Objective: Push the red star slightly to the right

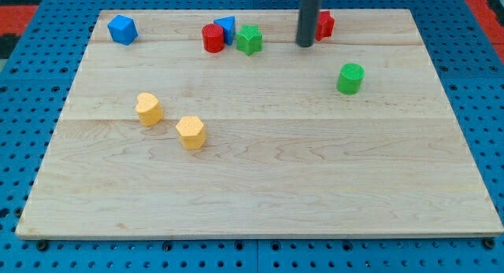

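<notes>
Wooden board on blue pegboard; my tip beside red star.

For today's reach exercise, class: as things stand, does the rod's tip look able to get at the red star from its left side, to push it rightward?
Probably yes. My tip already stands just left of the red star, with no block between them; the nearest other block, the green star, sits well off to the view's left.

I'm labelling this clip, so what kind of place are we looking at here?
Probably a robotics lab bench. A wooden board lies on a blue perforated base, small coloured blocks like the red star are scattered on it, and my tip stands just left of that star.
</notes>
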You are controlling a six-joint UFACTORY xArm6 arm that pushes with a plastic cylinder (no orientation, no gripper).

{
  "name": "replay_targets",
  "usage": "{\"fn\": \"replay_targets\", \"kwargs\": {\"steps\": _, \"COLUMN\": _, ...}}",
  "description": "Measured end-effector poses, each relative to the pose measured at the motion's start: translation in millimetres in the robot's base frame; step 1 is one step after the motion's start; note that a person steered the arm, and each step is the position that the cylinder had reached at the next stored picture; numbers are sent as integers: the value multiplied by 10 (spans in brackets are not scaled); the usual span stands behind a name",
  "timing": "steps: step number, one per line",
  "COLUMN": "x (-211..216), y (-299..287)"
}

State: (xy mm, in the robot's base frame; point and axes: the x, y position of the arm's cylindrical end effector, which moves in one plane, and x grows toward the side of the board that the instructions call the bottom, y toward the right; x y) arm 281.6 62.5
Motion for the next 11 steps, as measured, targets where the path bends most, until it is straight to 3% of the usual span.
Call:
{"fn": "replay_targets", "kwargs": {"steps": 2, "x": -474, "y": -87}}
{"fn": "replay_targets", "kwargs": {"steps": 3, "x": -537, "y": 271}}
{"fn": "replay_targets", "kwargs": {"steps": 6, "x": -573, "y": 839}}
{"fn": "replay_targets", "kwargs": {"steps": 7, "x": -573, "y": 625}}
{"fn": "replay_targets", "kwargs": {"steps": 11, "x": -573, "y": 661}}
